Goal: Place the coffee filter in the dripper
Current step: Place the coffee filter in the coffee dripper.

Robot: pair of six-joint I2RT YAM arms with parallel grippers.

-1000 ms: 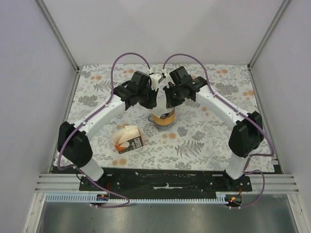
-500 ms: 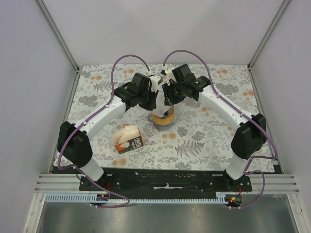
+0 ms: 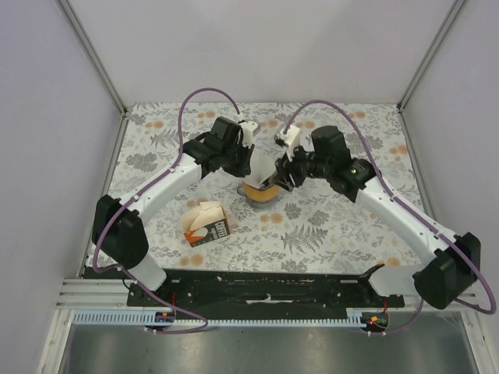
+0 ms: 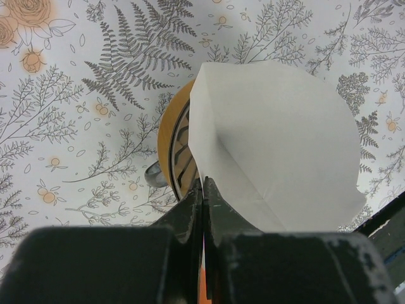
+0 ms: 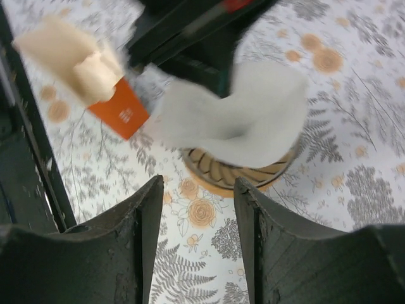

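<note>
The white paper coffee filter [image 4: 278,139] hangs spread open right over the dripper [image 4: 182,149], a dark wire basket sitting in a tan ring with a small handle on its left side. My left gripper [image 4: 204,187] is shut on the filter's near edge. From above, the filter [image 3: 263,169] covers the dripper [image 3: 261,192], with the left gripper [image 3: 251,165] beside it. My right gripper [image 5: 198,190] is open and holds nothing. It is still close to the filter [image 5: 234,114] and the dripper [image 5: 221,168]. I cannot tell whether the filter is seated inside.
An orange, white and black coffee carton [image 3: 207,224] lies on the floral tablecloth, left of and nearer than the dripper; it also shows as the carton [image 5: 120,111] in the right wrist view. Grey walls [image 3: 62,117] enclose the table on three sides.
My right gripper has opened, let go of the filter and drawn back to the right, its arm swinging outward. The left gripper stays shut on the filter over the dripper.
</note>
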